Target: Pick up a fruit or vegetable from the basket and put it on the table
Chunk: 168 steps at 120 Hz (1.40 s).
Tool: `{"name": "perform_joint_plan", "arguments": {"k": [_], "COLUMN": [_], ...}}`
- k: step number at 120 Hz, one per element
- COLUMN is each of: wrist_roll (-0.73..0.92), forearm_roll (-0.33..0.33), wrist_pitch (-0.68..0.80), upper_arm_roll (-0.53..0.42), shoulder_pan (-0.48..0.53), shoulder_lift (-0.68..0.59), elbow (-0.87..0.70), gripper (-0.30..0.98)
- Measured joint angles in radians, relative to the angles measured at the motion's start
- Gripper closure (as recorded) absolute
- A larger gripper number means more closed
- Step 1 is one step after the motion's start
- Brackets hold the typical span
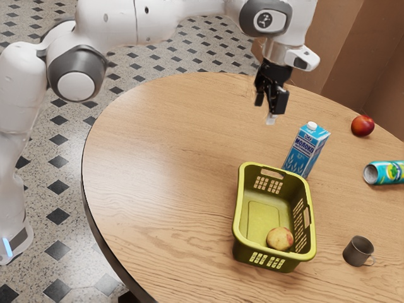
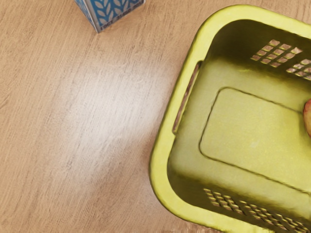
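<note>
While tool [image 1: 271, 112] hangs high, fruit [image 1: 279, 238] lies in basket [image 1: 239, 208], far end.

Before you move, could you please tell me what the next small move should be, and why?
I'd probably carry the claw across toward the fruit, keeping above the basket's rim, because the fruit lies inside at the end farther from the claw.

My wrist view cuts off the fruit [image 2: 308, 118], the basket [image 2: 163, 145] and the milk box [image 2: 111, 10]; my exterior view, the can [image 1: 387, 172].
</note>
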Motion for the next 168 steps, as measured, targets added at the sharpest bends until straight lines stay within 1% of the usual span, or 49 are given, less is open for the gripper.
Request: {"name": "perform_joint_plan", "arguments": {"k": [10,21,27,34,51,65,75,84,168], "wrist_roll": [0.001,0.002,0.002,0.004,0.037,0.072,0.094,0.111,0.200], "forearm_roll": [0.020,0.067,0.089,0.106,0.143,0.169,0.184,0.191,0.198], "wrist_pitch": [-0.007,-0.012,-0.014,-0.017,-0.017,-0.009,0.000,0.012,0.092], "upper_arm_roll": [-0.100,-0.218,-0.267,-0.307,-0.363,-0.381,-0.388,-0.394,-0.410], "shoulder_pan": [-0.003,-0.005,-0.006,-0.007,-0.006,-0.008,-0.018,-0.020,-0.020], "shoulder_lift": [-0.006,-0.007,-0.006,-0.003,0.035,0.090,0.161,0.199,0.354], "elbow": [0.000,0.000,-0.001,-0.003,-0.003,0.011,0.070,0.090,0.097], "gripper": [0.00,0.00,0.00,0.00,0.00,0.00,0.00,0.00,0.00]}}
